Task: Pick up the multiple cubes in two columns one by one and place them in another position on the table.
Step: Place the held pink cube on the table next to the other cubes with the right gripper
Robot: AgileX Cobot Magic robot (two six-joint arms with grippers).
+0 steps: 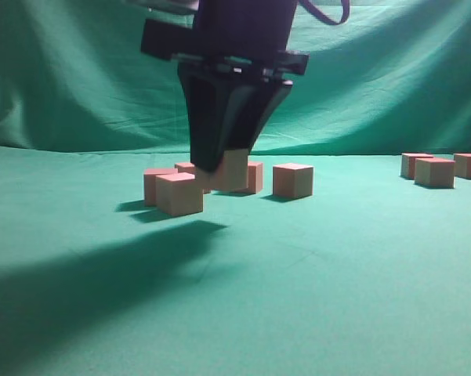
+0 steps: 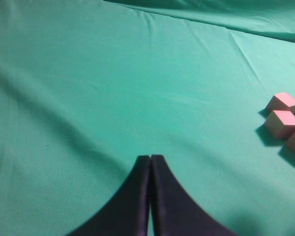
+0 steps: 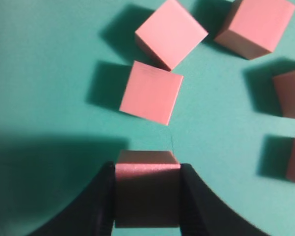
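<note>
My right gripper [image 1: 219, 166] [image 3: 147, 194] is shut on one pinkish-red cube [image 1: 235, 172] [image 3: 147, 189], which fills the gap between the black fingers. The held cube hangs low over the teal table [image 1: 313, 298], among a loose cluster of cubes: one in front [image 1: 179, 193], one to its left [image 1: 158, 184], one to the right [image 1: 292, 180]. From the right wrist, two tilted cubes [image 3: 151, 92] [image 3: 171, 33] lie just ahead of the held one. My left gripper [image 2: 150, 158] is shut and empty over bare cloth, with four cubes [image 2: 281, 123] off to its right.
A second group of cubes [image 1: 433, 171] sits at the far right of the table. More cubes [image 3: 257, 24] [image 3: 289, 93] lie right of the held one. A draped green backdrop [image 1: 78, 78] closes the rear. The arm's shadow [image 1: 86, 274] covers the front left.
</note>
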